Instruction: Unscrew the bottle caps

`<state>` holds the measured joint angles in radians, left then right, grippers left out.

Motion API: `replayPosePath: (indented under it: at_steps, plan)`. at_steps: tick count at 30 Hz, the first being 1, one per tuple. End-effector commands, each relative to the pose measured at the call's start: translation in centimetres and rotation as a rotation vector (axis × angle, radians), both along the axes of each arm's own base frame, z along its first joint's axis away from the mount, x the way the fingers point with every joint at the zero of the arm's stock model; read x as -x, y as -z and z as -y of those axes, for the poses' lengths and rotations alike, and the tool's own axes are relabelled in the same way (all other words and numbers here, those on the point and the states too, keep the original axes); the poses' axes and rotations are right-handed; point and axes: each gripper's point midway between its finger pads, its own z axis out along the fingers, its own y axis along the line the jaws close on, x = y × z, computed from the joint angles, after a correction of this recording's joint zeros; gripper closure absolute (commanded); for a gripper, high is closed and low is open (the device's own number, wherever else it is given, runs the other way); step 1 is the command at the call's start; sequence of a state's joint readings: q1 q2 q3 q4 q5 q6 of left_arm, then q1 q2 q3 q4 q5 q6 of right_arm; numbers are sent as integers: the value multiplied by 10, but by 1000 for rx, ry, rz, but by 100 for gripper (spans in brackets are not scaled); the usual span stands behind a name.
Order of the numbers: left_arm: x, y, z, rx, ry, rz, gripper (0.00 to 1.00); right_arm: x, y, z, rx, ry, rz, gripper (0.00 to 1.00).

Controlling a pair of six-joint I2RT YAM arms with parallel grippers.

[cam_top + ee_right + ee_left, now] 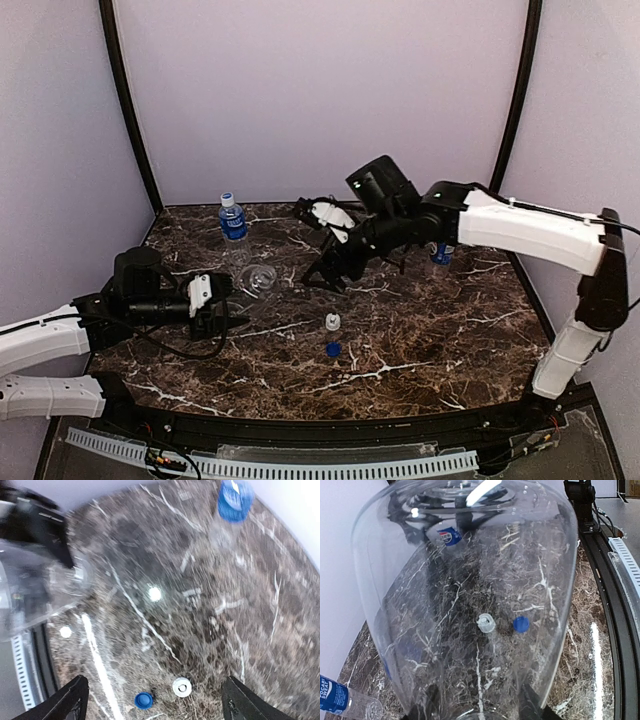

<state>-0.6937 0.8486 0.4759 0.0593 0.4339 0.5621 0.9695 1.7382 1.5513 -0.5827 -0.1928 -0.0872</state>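
My left gripper (226,301) is shut on the clear unlabelled bottle (258,278), holding it on its side above the table. That bottle (470,580) fills the left wrist view, with my fingers (530,705) at its lower end. A white cap (332,321) and a blue cap (333,349) lie loose on the table, and both show in the right wrist view (182,687) (143,700). My right gripper (327,278) is open and empty above them (155,705). The blue-labelled bottle (233,222) stands at the back left with its white cap (227,198) on. The Pepsi bottle (440,255) stands behind my right arm.
The dark marble table (420,340) is walled by lilac panels at the back and sides. A black rail and a white cable chain (300,465) run along the near edge. The right wrist view is motion-blurred.
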Motion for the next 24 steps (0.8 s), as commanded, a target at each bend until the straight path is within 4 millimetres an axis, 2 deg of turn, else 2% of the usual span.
replayPosePath:
  at_steps: [1,5,8,11,14,17,19,22,24]
  plan:
    - [8,-29,7,101,47,-12,95,75,-84,-20,-386,-466,284,10]
    - [16,-44,14,172,98,-39,95,118,-127,-22,-636,-654,394,10]
    - [19,-52,18,214,123,-49,95,118,-137,-36,-653,-647,433,11]
    - [23,-52,20,235,140,-80,95,115,-145,-48,-696,-655,453,13]
    - [24,-53,20,241,145,-82,95,108,-143,-60,-709,-639,420,18]
    - [23,-55,19,241,136,-73,95,107,-138,-69,-700,-647,367,32]
    - [22,-55,19,237,134,-66,95,107,-135,-71,-699,-656,350,41]
    - [22,-52,19,232,137,-64,95,109,-135,-73,-712,-667,343,47]
    - [23,-52,19,234,140,-63,95,109,-136,-74,-715,-669,339,55]
